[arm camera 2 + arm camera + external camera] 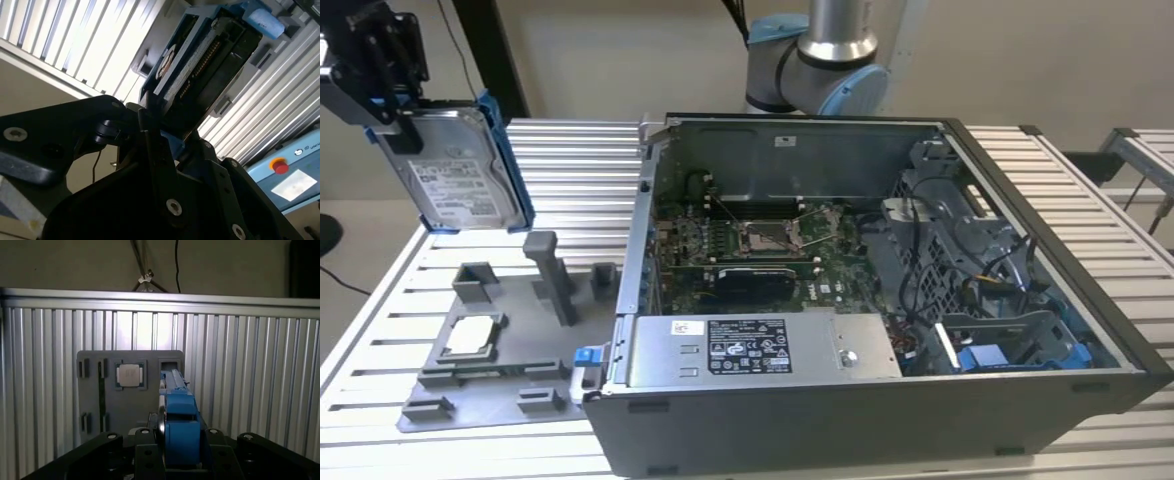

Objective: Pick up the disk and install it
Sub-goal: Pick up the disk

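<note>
Standing at the lower left of the exterior view, a grey fixture plate [520, 395] rested on the slatted aluminium table [574, 160]. A small square silver chip [470, 335] sat in one of its pockets, and an upright post [547, 275] rose from it. Just right of the plate, an open computer case [854, 420] took up the centre and right of the frame. A long grey power supply [747, 345] ran along its near edge, the motherboard [761, 240] lay behind that, and a blue drive bay [1014, 355] sat at the lower right. The robot arm's base [834, 50] stood at top centre behind the case.

At the upper left, the gripper [390, 100] was pinched onto the top of the disk [454, 170]. The disk hung upright in the air above the plate, label toward the camera and blue rails along its edges, well apart from the drive bay, with the case's left wall between them. Both wrist views showed the disk clamped edge-on between the fingers [145, 450].
</note>
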`<state>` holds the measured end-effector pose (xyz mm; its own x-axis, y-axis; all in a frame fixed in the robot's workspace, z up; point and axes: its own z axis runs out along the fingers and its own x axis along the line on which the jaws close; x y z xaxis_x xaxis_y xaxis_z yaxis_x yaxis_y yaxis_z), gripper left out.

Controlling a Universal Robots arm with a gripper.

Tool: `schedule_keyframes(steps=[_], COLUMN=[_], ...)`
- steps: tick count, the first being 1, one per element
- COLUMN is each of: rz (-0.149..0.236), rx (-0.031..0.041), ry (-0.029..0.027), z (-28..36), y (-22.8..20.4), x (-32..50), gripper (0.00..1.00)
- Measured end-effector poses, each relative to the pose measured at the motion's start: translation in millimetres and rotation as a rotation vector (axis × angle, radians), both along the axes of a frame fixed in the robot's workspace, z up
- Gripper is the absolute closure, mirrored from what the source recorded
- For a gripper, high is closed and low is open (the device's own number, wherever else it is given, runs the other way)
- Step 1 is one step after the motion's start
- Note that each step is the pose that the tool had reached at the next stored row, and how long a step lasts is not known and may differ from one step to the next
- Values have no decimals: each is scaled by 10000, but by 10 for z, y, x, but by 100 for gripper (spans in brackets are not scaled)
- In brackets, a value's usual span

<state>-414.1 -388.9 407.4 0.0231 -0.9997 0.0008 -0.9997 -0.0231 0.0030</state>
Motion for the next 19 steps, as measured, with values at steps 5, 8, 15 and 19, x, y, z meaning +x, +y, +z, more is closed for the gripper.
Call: schedule_keyframes(steps=[5,8,15,19], rz=[0,-1,0,0], rx=[1,17,18,18], ry=[0,-1,-1,-2], z=[80,134,305,411], y=[1,2,2,2], x=[0,-1,0,0], gripper=[100,100,100,100])
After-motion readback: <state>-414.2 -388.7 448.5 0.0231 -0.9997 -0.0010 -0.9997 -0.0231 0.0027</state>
